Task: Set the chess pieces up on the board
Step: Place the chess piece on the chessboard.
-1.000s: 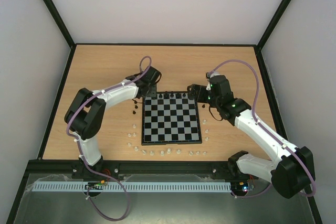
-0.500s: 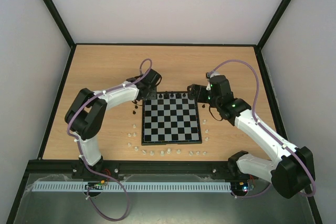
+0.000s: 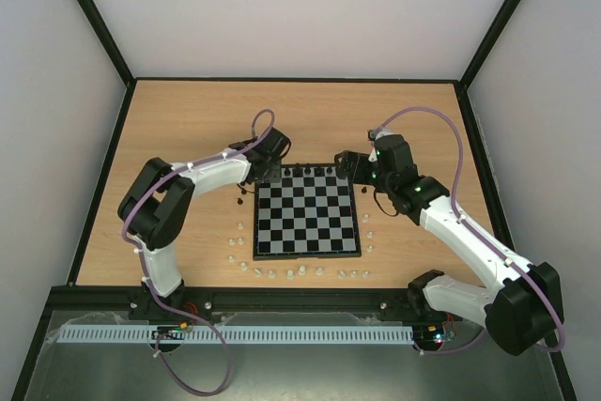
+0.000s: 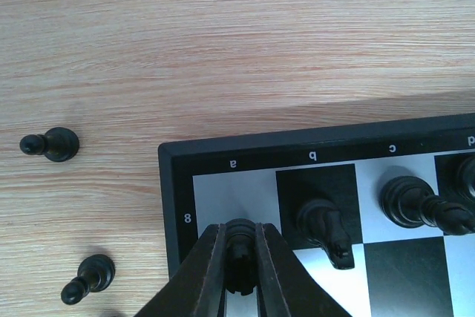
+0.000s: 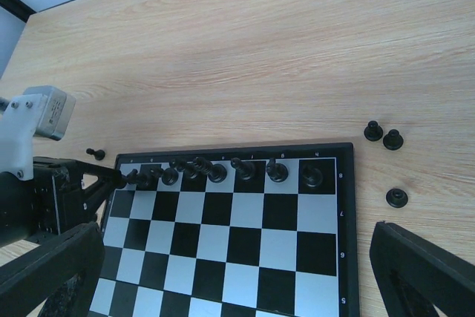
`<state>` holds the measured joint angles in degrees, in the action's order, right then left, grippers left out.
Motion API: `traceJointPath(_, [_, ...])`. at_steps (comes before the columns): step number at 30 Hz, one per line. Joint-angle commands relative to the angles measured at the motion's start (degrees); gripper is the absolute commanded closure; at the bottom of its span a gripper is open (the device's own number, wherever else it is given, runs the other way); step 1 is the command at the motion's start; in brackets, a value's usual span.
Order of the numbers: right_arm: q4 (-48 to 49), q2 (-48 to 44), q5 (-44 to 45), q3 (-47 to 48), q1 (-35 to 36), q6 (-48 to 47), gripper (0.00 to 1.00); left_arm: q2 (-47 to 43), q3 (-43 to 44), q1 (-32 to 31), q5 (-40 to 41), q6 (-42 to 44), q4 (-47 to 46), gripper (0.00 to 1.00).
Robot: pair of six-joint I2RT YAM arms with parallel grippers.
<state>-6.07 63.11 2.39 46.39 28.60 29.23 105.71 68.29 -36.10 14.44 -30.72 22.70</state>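
Observation:
The board (image 3: 310, 232) lies mid-table, with a row of black chess pieces (image 3: 315, 170) on its far rank. My left gripper (image 3: 266, 176) is at the far left corner. In the left wrist view it (image 4: 241, 239) is shut on a black rook (image 4: 241, 231), held over the light corner square a8 just inside the border (image 4: 223, 150). A black knight (image 4: 324, 226) stands on b8. My right gripper (image 3: 349, 164) hovers at the far right corner, open and empty (image 5: 234, 257). Several loose black pawns (image 4: 52, 144) (image 4: 89, 276) lie left of the board.
Three black pawns (image 5: 373, 131) (image 5: 392, 139) (image 5: 396, 197) stand on the wood right of the board. Small white pieces ring the board on the left (image 3: 240, 226), front (image 3: 291, 273) and right (image 3: 369, 232). The enclosure walls border the table.
My left gripper has moved a little right, over the board's far left corner, with the rook still in it. The right arm has not moved.

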Motion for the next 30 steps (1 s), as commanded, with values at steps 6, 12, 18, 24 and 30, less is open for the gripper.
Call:
traceJointPath(6, [0.5, 0.2, -0.4, -0.4, 0.3, 0.6, 0.01, 2.3, 0.1, -0.1, 1.3, -0.4, -0.6, 0.89])
traceJointPath(12, [0.0, -0.8, 0.5, -0.4, 0.3, 0.3, 0.01, 3.3, 1.8, -0.1, 1.4, 0.3, -0.2, 0.88])
traceJointPath(18, [0.0, -0.7, 0.9, -0.3, 0.3, 0.3, 0.01, 4.1, 2.4, 0.0, 1.5, 0.7, 0.0, 0.87])
traceJointPath(24, [0.2, -0.4, 0.7, -0.4, 0.3, 0.3, 0.01, 4.3, 2.7, -0.1, 1.7, 0.8, 0.5, 0.85])
traceJointPath(30, [0.2, 0.2, 0.6, -0.3, 0.3, 0.3, 0.01, 3.0, 2.3, 0.0, 2.6, 0.9, 1.1, 0.77])
